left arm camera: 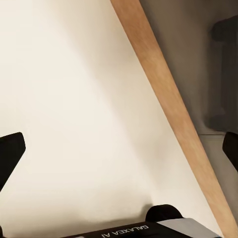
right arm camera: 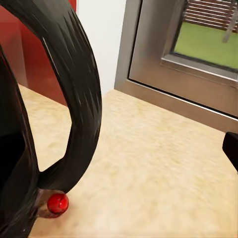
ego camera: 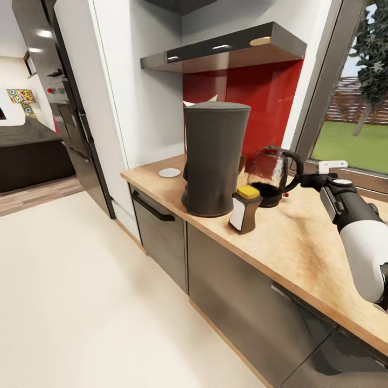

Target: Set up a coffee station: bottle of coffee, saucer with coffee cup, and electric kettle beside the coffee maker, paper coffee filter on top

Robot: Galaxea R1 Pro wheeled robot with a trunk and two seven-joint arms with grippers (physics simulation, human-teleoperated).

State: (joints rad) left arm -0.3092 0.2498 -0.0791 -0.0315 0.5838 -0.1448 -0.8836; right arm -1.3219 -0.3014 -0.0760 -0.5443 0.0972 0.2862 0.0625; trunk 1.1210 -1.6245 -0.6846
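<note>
The tall dark grey coffee maker [ego camera: 215,159] stands on the wood-look kitchen countertop [ego camera: 302,248]. The off-white paper coffee filter [ego camera: 189,102] peeks up behind its top. The bottle of coffee [ego camera: 245,209], with its yellow cap, stands right in front of it. The white saucer [ego camera: 170,173] lies bare near the counter's end. The electric kettle [ego camera: 268,178] sits beside the machine. My right gripper [ego camera: 299,180] is open at the kettle's black handle [right arm camera: 74,99], with one fingertip [right arm camera: 231,151] off to the side. My left gripper [left arm camera: 119,151] is open over the floor. The coffee cup is out of view.
A dark wall shelf [ego camera: 226,51] hangs above the machine against a red backsplash [ego camera: 258,102]. A window frame [ego camera: 323,108] borders the counter behind the kettle. Grey drawer fronts [ego camera: 161,231] run below. A tall oven unit [ego camera: 70,108] stands by the cream floor [ego camera: 81,296].
</note>
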